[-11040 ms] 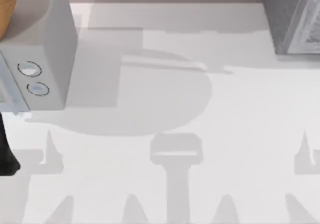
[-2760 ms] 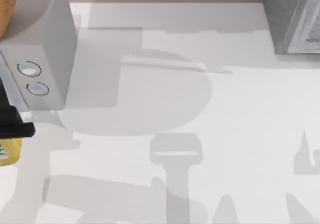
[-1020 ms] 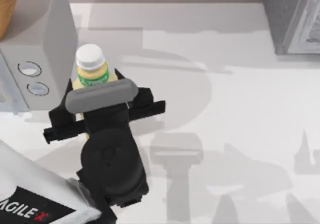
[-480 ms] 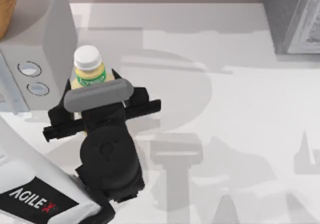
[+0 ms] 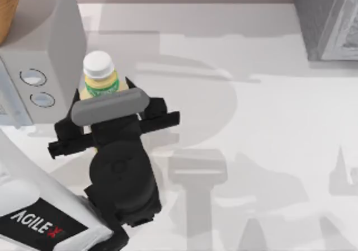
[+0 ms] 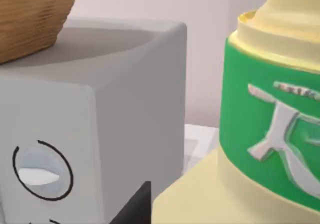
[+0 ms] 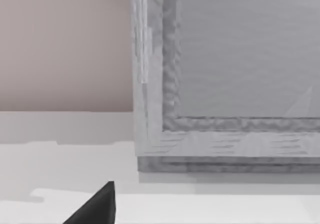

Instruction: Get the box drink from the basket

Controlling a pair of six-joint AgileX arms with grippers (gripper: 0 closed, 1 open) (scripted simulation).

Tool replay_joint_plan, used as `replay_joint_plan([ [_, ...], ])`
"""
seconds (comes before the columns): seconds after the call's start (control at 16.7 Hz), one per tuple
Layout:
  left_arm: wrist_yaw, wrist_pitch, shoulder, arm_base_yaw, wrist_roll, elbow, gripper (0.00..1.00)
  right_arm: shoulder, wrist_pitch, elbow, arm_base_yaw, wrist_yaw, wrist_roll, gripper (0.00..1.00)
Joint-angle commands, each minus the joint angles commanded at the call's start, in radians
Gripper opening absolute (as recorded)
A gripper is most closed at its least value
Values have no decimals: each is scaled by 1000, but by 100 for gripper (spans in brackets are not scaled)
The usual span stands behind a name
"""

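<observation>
In the top view, the left arm's black two-finger gripper (image 5: 103, 103) sits in the left-centre of the frame, clenched around the box drink (image 5: 100, 80), a small pale-yellow container with a round white cap and a green label band. The drink stands upright over the white table (image 5: 251, 150), its cap and neck showing above a grey bar on the gripper, with black fingers (image 5: 163, 117) flanking its body on either side. The arm's white casing (marked with AgileX lettering) fills the lower left corner.

Just beside the drink, toward the frame's left, stands a large grey box (image 5: 50, 55) with 2 round rings on its front face. At the upper left corner, a sliver of the orange-brown woven basket (image 5: 6, 8) with a curved side shows; the drink is outside it and well apart from it.

The left wrist view shows the drink (image 6: 260, 134) very close, its green band bearing a silver emblem, with the grey box (image 6: 100, 134) beside it and the basket (image 6: 35, 14) resting on top of that box.

A grey speckled block (image 5: 327, 19) occupies the upper right corner of the top view. The right wrist view faces this block (image 7: 225, 84) above the table, with a dark fingertip (image 7: 97, 206) at the lower edge; whether that gripper is open or closed cannot be told.
</observation>
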Motion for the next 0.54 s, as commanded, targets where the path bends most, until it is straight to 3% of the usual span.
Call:
replay_joint_plan([
  [0.18,0,0,0,0,0,0,98,0,0,0,0,0,0,100],
  [0.54,0,0,0,0,0,0,100,0,0,0,0,0,0,100],
])
